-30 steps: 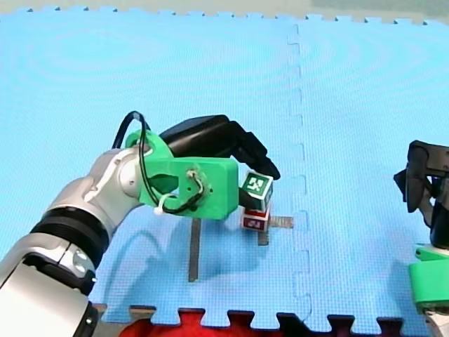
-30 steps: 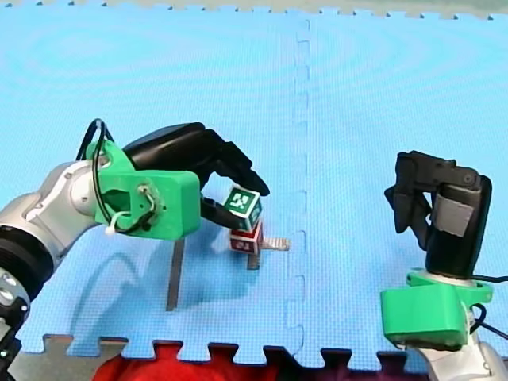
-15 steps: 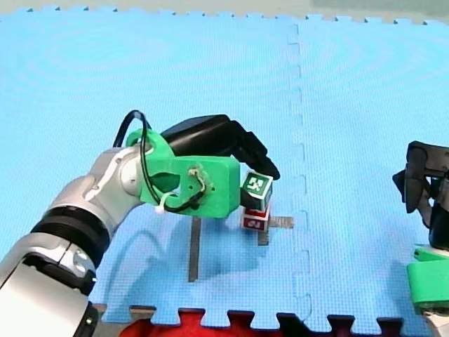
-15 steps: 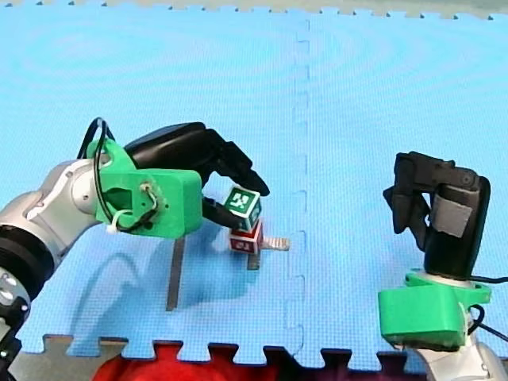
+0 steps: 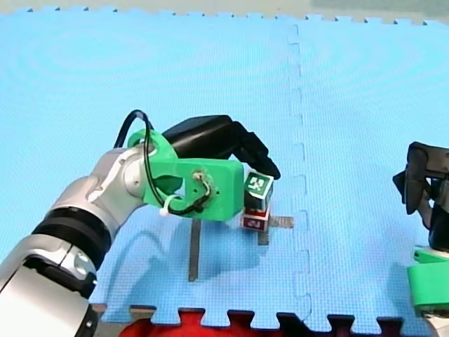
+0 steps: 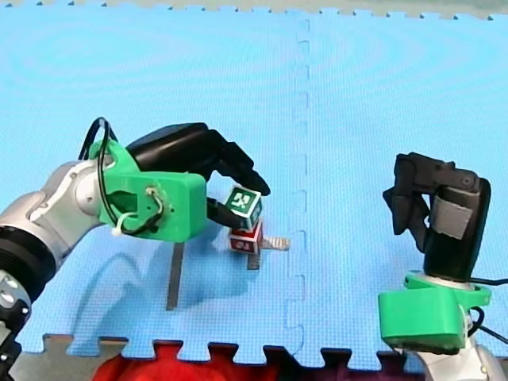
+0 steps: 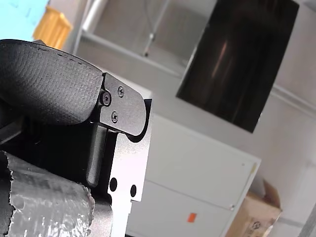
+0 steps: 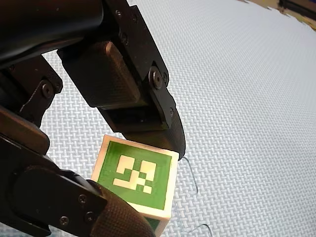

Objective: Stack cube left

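Two cubes stacked: left hand (image 6: pixel 198 155) pinches the green cube (image 6: pixel 242 202) by opposite faces, atop the red cube (image 6: pixel 246 240). I judge it light, rigid, slick. Right hand (image 6: pixel 435 210) curled, empty, right side of foam mat (image 6: pixel 357 119).

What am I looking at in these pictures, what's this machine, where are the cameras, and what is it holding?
This is a humanoid robot with two arms, each ending in a three-finger hand. Two pictures come from cameras in its head, looking down at a blue foam mat. The other two come from cameras at its wrists, very close to the hands. The left hand, black with a green wrist mount, grips a green cube right over a red cube that sits on the mat. One wrist close-up shows that green cube in its grasp. I cannot tell if the cubes touch. Grey strips lie on the mat nearby. The right hand is raised at the mat's right side, shut, holding nothing.
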